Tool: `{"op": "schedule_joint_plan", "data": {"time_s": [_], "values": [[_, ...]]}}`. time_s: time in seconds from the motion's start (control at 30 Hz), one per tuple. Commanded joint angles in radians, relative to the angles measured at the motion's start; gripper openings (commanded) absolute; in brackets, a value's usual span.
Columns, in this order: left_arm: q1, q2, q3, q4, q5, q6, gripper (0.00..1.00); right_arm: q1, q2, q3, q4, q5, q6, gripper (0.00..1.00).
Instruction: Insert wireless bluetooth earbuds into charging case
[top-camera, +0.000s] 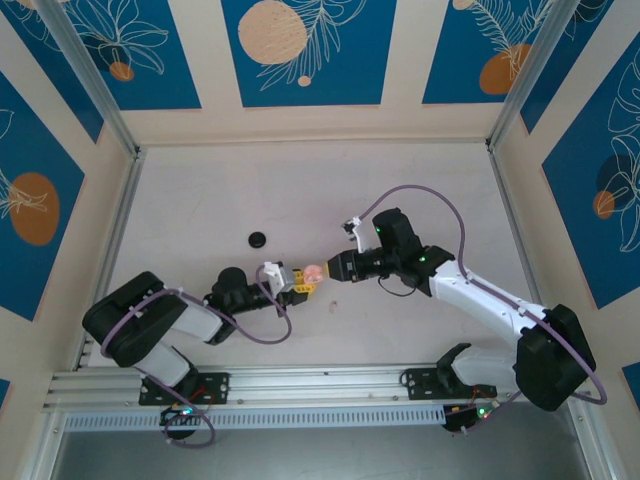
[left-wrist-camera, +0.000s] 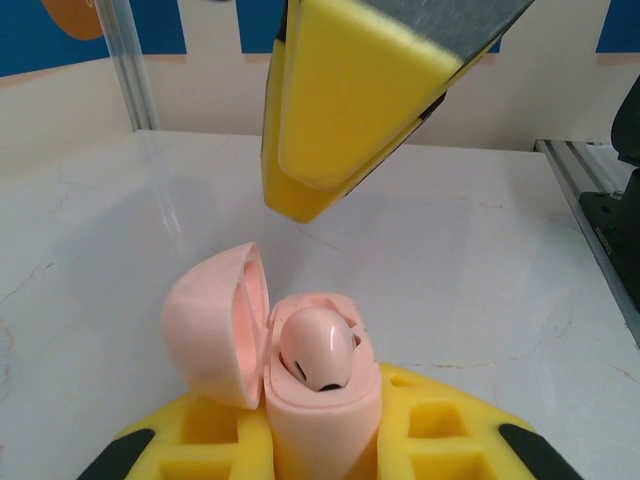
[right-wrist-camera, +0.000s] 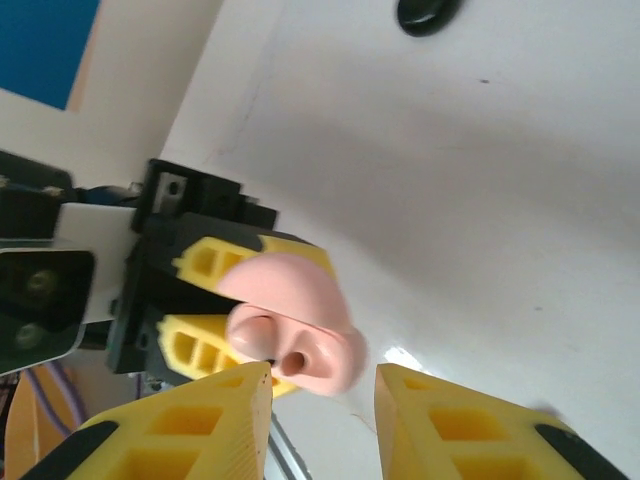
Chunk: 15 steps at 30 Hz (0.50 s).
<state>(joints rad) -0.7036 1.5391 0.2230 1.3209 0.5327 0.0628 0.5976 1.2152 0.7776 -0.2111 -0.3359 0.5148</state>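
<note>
left gripper (top-camera: 300, 283): clamped on the pink charging case (left-wrist-camera: 322, 425), yellow pads on both sides of the lower body. Case is held off the table (top-camera: 200, 200).
charging case: upright in the left wrist view, roughly mid-table between the two arms in the top view.
lid (left-wrist-camera: 215, 325): swung fully open to the left of the body, hinged at the rim, inside facing the opening.
earbud (left-wrist-camera: 318, 345): one pale pink bud sits in the case well, rounded head up with a dark slot showing low on it. It sits down inside the rim and nothing is touching it.
second well: can't tell from these angles whether it's filled.
right gripper (right-wrist-camera: 323, 385): jaws apart with a clear gap and nothing between the pads. Tips sit just beside the open top of the case, close but not touching it.
right finger (left-wrist-camera: 340, 100): seen from the left wrist, a yellow pad hangs above and behind the case, tilted, with its tip pointing down toward the opening.
arms: both reach in toward table centre and the grippers are nearly nose to nose in the top view.
black disc (top-camera: 258, 239): flat on the table, well apart from the case, on the far-left side of it.
</note>
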Motion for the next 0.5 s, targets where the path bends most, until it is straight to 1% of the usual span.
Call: {"op": "schedule_joint_plan", "data": {"time_s": [0.0,0.07,0.13,0.23,0.33,0.47], "values": [[-0.011,-0.032,-0.015,-0.021,-0.036,0.021,0.13,-0.026,0.02,0.05,-0.151,0.085,0.007,0.33],[-0.009,-0.048,-0.02,-0.041,-0.052,0.026,0.13,-0.041,0.051,0.079,-0.236,0.118,0.013,0.33],[-0.01,-0.067,-0.024,-0.074,-0.061,0.033,0.13,-0.047,0.098,0.111,-0.326,0.153,0.051,0.33],[-0.009,-0.098,-0.027,-0.137,-0.081,0.042,0.12,-0.043,0.171,0.135,-0.407,0.136,0.123,0.34],[-0.01,-0.135,-0.028,-0.209,-0.097,0.059,0.12,-0.019,0.24,0.151,-0.454,0.107,0.169,0.34],[-0.011,-0.19,-0.026,-0.303,-0.116,0.085,0.12,0.031,0.33,0.202,-0.51,0.138,0.186,0.34]]}}
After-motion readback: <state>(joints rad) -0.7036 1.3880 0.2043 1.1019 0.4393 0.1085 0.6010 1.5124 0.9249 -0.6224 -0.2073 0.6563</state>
